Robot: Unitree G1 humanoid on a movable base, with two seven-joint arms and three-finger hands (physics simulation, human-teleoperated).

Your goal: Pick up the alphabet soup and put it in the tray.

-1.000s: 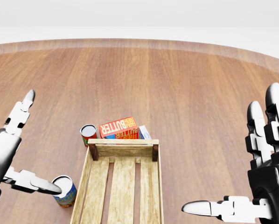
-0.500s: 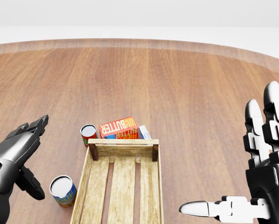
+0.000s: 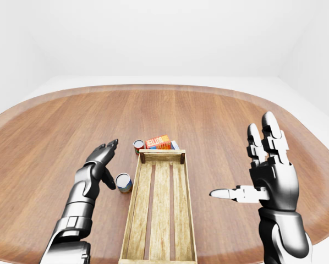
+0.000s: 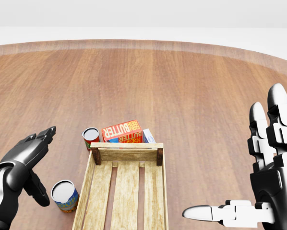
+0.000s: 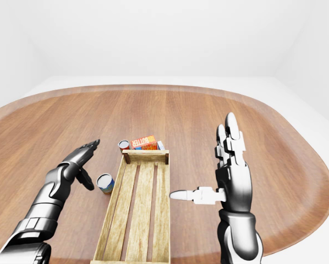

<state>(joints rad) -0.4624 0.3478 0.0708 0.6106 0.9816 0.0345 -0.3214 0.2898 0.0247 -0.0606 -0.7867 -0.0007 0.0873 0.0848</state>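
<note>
The alphabet soup [image 4: 65,195], a can with a blue and orange label, stands upright on the wood table just left of the wooden tray [image 4: 126,145]. The tray is a long slatted crate with nothing in it. My left hand [image 4: 38,167] is open and turned edge-on a little to the left of the can, its thumb [image 4: 39,193] close beside the can, and I cannot tell if it touches. At the right of the head view my right hand [image 4: 244,172] is open, fingers [image 4: 278,120] pointing up and thumb stretched toward the tray, holding nothing.
A red can [image 4: 90,137] and an orange butter box [image 4: 122,131] sit against the tray's top end, with a small pale box [image 4: 149,136] beside them. The round table's edge [image 3: 164,88] curves across the top of the left-eye view.
My left hand has lifted its thumb off the can's top and rolled from spread-flat to edge-on, ending beside the can. The right hand has edged slightly left. The can has not moved.
</note>
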